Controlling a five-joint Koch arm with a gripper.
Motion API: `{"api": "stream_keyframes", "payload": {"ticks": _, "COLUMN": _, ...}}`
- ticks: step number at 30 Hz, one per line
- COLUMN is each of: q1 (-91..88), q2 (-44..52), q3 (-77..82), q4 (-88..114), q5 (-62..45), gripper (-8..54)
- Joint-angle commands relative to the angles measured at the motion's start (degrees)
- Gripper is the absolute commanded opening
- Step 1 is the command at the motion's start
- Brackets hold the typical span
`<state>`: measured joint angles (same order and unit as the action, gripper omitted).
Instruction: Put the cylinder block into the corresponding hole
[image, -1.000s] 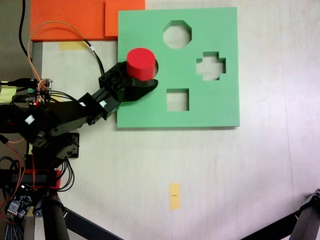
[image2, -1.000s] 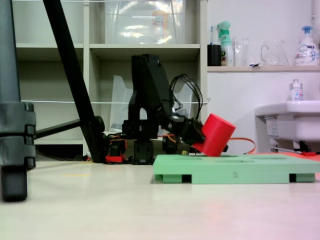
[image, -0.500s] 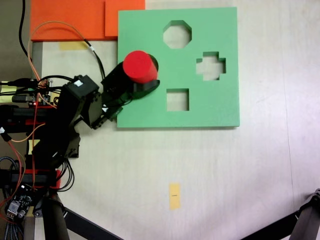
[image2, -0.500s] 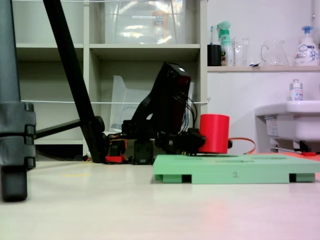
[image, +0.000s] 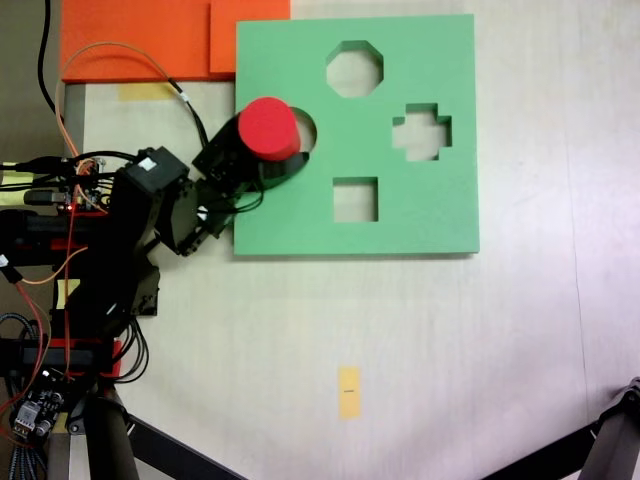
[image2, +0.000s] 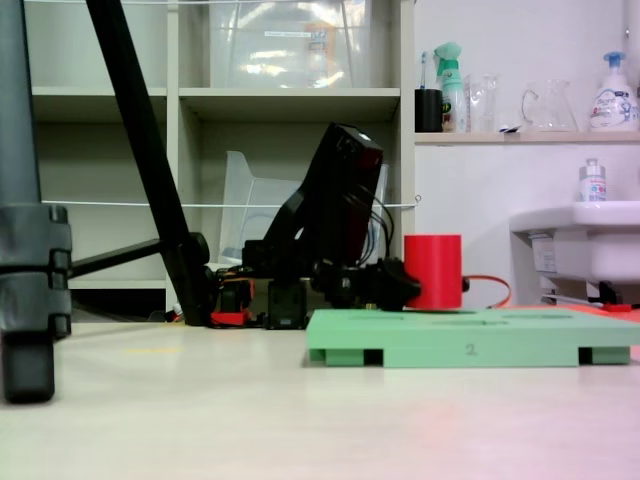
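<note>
Holding the cylinder block (image: 267, 129) upright, the gripper (image: 262, 166) clasps it low on its sides; we judge the block sits left of the corresponding hole (image: 305, 133) in the top-down fixed view, covering most of it; from the side (image2: 433, 271) its base meets the green foam board (image2: 470, 335); seating depth stays hidden.

A single digit, "2", is stamped on the front edge of the green foam board (image2: 470, 345), seen from the low fixed view. Labels on the bottles on the shelf (image2: 617, 85) are too small to read.
</note>
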<state>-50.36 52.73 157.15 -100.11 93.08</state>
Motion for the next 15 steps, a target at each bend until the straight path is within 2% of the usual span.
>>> {"api": "stream_keyframes", "payload": {"ticks": 1, "q1": -0.1, "q2": -0.5, "q3": -1.0, "q4": 3.3, "q5": 2.4, "gripper": 41.9}}
{"api": "stream_keyframes", "payload": {"ticks": 12, "q1": 0.4, "q2": 3.8, "q3": -4.7, "q4": 16.7, "q5": 2.1, "gripper": 43.0}}
{"api": "stream_keyframes", "payload": {"ticks": 13, "q1": 0.4, "q2": 3.9, "q3": -4.6, "q4": 16.8, "q5": 2.1, "gripper": 46.1}}
{"api": "stream_keyframes", "payload": {"ticks": 14, "q1": 0.3, "q2": 3.8, "q3": -4.7, "q4": 16.9, "q5": 2.1, "gripper": 51.9}}
{"api": "stream_keyframes", "payload": {"ticks": 15, "q1": 0.2, "q2": 3.9, "q3": -4.5, "q4": 17.1, "q5": 2.1, "gripper": 52.1}}
